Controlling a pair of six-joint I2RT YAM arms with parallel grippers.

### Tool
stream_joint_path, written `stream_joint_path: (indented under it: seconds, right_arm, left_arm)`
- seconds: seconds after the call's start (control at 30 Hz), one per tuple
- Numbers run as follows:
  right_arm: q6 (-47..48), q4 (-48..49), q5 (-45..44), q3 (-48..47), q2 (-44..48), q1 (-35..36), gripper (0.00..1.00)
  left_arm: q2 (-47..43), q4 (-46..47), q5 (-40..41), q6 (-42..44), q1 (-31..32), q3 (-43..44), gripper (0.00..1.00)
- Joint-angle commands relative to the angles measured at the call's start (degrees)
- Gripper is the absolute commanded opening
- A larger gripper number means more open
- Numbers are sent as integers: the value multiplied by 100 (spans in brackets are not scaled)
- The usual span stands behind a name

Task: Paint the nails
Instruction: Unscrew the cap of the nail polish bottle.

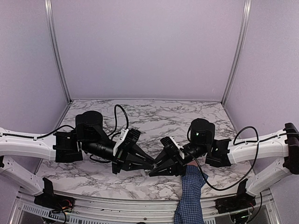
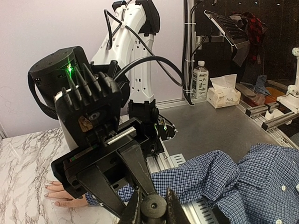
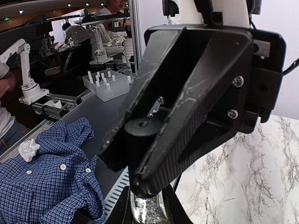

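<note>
A small bottle hangs between my two grippers at the middle of the marble table (image 1: 154,116). My left gripper (image 2: 154,211) is shut on its dark cap (image 2: 154,206). Below the cap (image 3: 140,133), my right gripper (image 3: 148,213) is shut on the glittery grey bottle body (image 3: 148,212). From above, the left gripper (image 1: 148,169) and right gripper (image 1: 155,171) meet tip to tip. A pale hand (image 2: 58,192) lies flat on the marble, its nails (image 2: 56,203) tiny at the fingertips. Its blue checked sleeve (image 1: 190,193) runs to the near edge; the top view hides most of the hand.
Off the table's near side lie a grey metal bench (image 2: 219,126) with a water bottle (image 2: 200,80) and a tissue box (image 2: 223,95). A clear tray of white pieces (image 3: 105,84) stands further off. Purple walls (image 1: 149,46) close the table's back and sides.
</note>
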State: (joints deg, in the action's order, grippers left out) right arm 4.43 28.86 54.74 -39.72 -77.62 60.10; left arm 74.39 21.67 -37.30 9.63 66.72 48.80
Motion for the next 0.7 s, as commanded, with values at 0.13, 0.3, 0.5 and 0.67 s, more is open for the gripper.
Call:
stream_joint_path:
  seconds: [0.13,0.3,0.5,0.67]
  right_arm:
    - [-295,605,-861,-61,131,11,0]
    - [-250,523,-1203,-76,153,-15,0]
    - [-167,302,-2006,-124,247,-56,0]
    - [-61,33,-2560,-287,248,-149,0]
  left_arm:
    - [-217,206,1245,-219,21,-39,0]
    - [-118,206,1710,-319,23,32,0]
    - [50,206,2332,-329,19,203,0]
    - [245,205,2945,-312,17,399,0]
